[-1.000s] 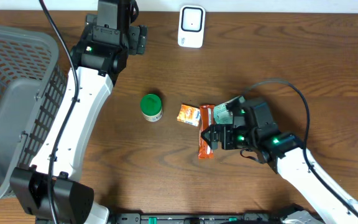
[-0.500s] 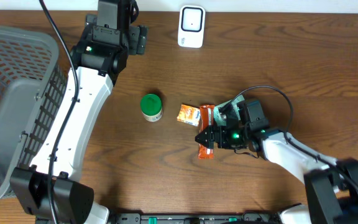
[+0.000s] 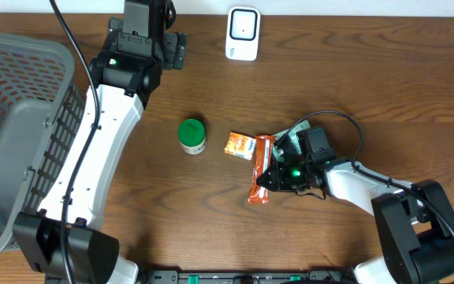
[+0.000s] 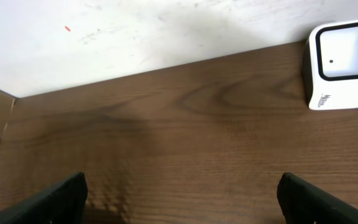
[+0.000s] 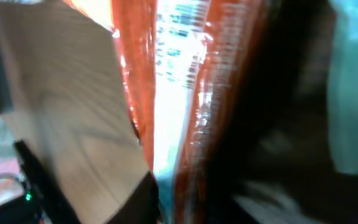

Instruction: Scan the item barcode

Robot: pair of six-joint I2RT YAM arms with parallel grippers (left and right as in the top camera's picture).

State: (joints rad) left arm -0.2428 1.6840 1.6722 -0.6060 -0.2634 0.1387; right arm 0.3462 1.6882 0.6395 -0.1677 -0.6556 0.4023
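Dark brown wood makes up the table (image 3: 385, 87), with a pale wall running behind its far edge in the left wrist view. A grey basket (image 3: 14, 134) fills the left side. A white scanner (image 3: 243, 33) stands at the far edge, near the middle.

Around the table's centre sit a green-lidded jar (image 3: 192, 136), a small orange pack (image 3: 240, 146) just to its right, and a long red pack (image 3: 260, 172) lying end-on, touching the orange one at its upper end. A teal pack (image 3: 284, 143) lies just beside the red pack's upper end, partly hidden under the right arm.

The right gripper (image 3: 269, 178) is low over the middle of the red pack, its jaws drawn narrow and pinching it. The right wrist view is blurred, but the crinkled red film and a strip of printed lines fill it, very close to the camera, with a dark finger alongside.

The left gripper (image 4: 180, 190) is at the far edge, left of the scanner, jaws spread wide with nothing between them but bare wood.
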